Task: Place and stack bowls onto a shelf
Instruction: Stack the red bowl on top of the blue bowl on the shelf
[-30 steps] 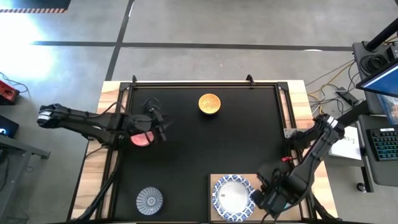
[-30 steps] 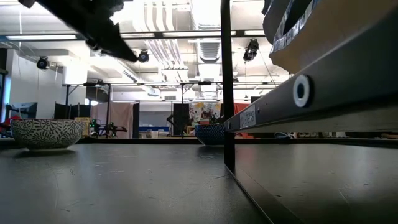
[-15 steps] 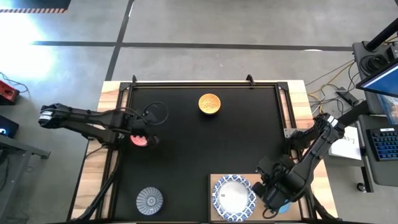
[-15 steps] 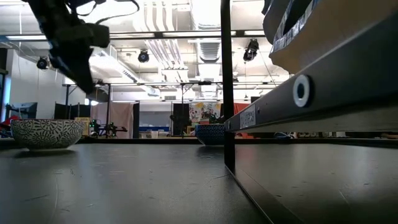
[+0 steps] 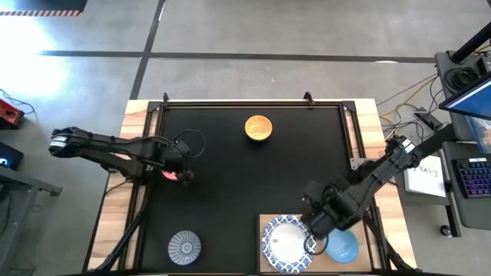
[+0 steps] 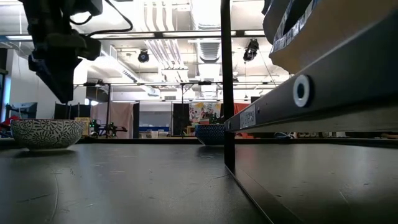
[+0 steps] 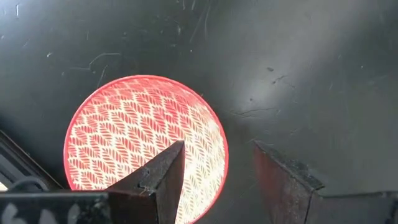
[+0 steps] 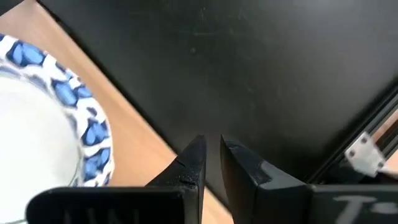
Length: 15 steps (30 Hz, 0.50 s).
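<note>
Left gripper [image 7: 217, 180] poised directly above the pink-red bowl [image 7: 146, 146], fingers [image 7: 165, 177] spread with clear mat showing between them: one tip over the bowl's inside, the other just outside its rim, so the rim wall lies between the two tips. No contact yet visible. Round bowl, hence no long axis to match; rim wall crossing the gap as the deciding relation, with a straight descent likely enough to straddle it. Same bowl in the high view [image 5: 175, 174], on the black mat [image 5: 253, 176], well left of the orange-yellow bowl [image 5: 258, 127] and far from the shelf [image 5: 266, 224]; left arm plainly the nearer one. Right gripper [image 8: 211, 162] over the mat just beside the shelf edge [image 8: 134, 140], fingers close together with a narrow slit between, holding nothing. On the shelf: white bowl with blue rim [image 5: 288, 242] and, just beside it, blue bowl [image 5: 341, 247]. Grey-striped bowl [image 5: 184, 246] on the mat, left of the shelf.
</note>
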Motion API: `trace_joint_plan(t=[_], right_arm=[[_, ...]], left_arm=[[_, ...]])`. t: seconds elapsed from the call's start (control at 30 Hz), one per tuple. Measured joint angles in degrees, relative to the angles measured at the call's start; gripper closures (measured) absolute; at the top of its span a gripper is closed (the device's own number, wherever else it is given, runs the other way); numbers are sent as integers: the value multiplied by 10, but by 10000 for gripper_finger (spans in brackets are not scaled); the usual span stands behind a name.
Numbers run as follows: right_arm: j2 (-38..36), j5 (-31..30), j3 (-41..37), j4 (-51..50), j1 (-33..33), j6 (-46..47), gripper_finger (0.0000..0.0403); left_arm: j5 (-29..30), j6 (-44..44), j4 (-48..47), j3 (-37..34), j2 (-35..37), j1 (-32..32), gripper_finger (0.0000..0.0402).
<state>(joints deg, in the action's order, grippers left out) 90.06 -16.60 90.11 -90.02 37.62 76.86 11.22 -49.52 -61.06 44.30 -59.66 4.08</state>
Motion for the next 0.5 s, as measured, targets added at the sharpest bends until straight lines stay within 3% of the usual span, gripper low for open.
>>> trace_joint_plan(t=[0.2,0.5], right_arm=[[-16,0,0,0,-37,-60,364],[-40,0,-3,0,-77,-69,364]], left_arm=[[-14,-38,0,-6,-5,10,232],[-14,-68,5,-27,-59,43,232]])
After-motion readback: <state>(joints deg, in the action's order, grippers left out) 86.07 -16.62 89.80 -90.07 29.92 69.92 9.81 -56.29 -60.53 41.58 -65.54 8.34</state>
